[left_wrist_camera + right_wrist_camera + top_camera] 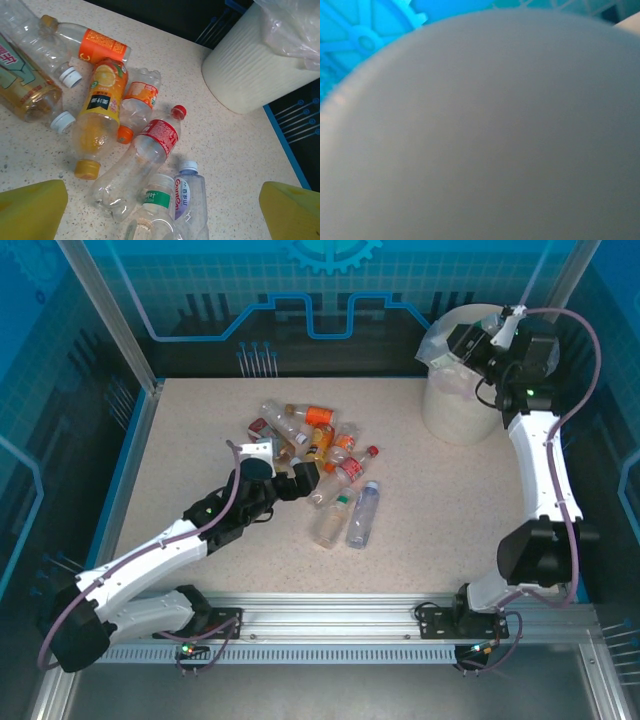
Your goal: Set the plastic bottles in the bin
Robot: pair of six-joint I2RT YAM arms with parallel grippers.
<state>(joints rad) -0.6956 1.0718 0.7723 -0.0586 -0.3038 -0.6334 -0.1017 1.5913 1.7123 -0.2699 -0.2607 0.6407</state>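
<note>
Speckled beige tabletop (190, 430), matte, softly lit, with faint shadows; edged on the left by a blue strip (124, 475); enclosed by translucent blue panels (200, 290) printed with circuit lines and a gear motif (333, 252); framed by slanting aluminium posts (105, 310); closed at the near side by a slotted aluminium rail (330, 618).

bottles (318, 443) crowd the middle; bare table (400, 480) toward bin (455, 410).
</note>
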